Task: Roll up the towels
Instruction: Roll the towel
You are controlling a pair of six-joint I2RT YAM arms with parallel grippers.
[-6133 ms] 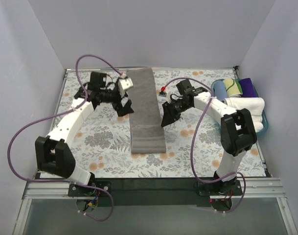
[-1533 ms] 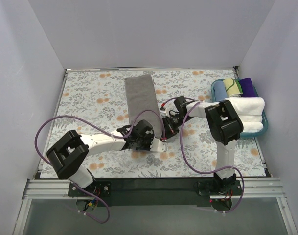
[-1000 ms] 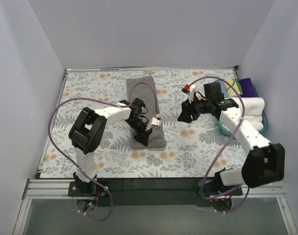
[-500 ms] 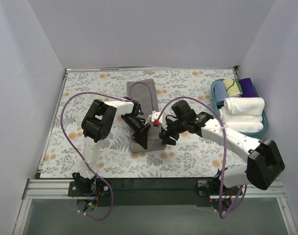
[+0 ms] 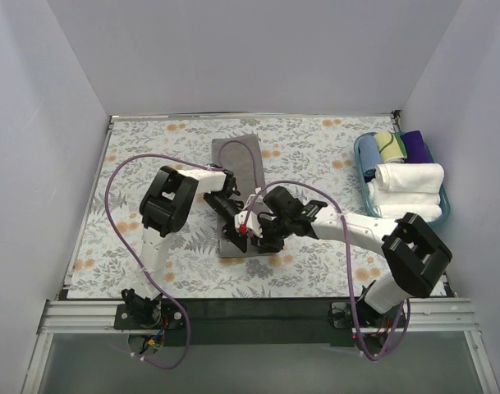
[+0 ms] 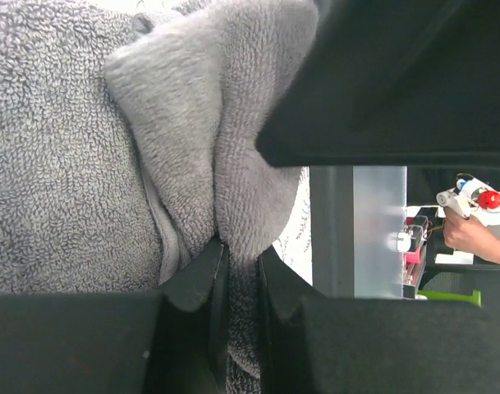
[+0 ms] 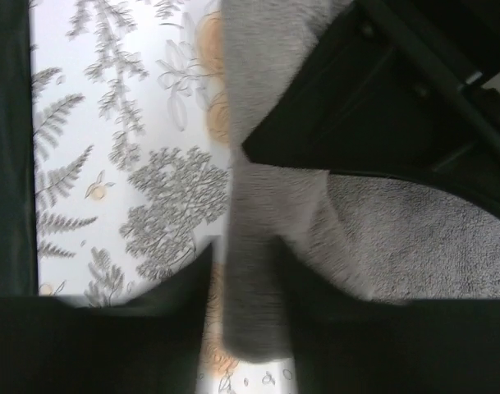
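Grey-brown terry towel (image 5: pixel 240 160) is a long floppy strip running far to near down the middle of the floral cloth (image 5: pixel 143 164), and its near end is all bunched up. Left gripper (image 5: pixel 235 220) sits on that bunched part, jaws squeezed nearly together on a raised fold. Right gripper (image 5: pixel 263 236) is just to its right, jaws partway apart with the towel's near-right edge between them. Too blurry to tell if it's actually pinching.

Light bright, even, diffuse; shadows faint. Right wrist view: towel (image 7: pixel 258 205) inside the right gripper (image 7: pixel 243 275) blurred. Left wrist view sharp.
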